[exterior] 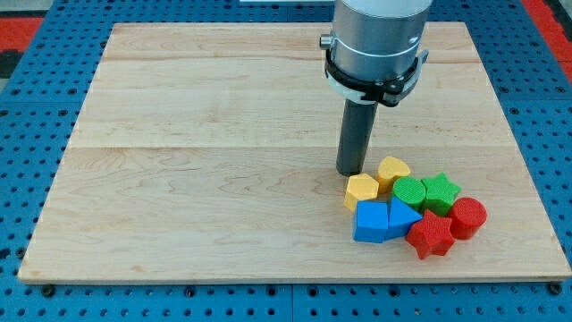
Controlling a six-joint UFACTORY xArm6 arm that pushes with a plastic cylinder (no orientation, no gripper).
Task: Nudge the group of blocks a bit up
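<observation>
Several blocks sit packed together at the board's lower right. A yellow hexagon [361,190] and a yellow heart [393,170] lie at the group's upper left. A green cylinder [410,192] and a green star [441,190] lie right of them. A blue cube [371,222] and a blue triangle [401,217] sit below. A red star [431,235] and a red cylinder [468,217] close the lower right. My tip [350,172] rests on the board just above the yellow hexagon and left of the yellow heart, close to or touching both.
The wooden board [197,161] lies on a blue perforated table [27,107]. The arm's grey body [375,40] hangs over the board's upper right. The board's right edge is near the red cylinder.
</observation>
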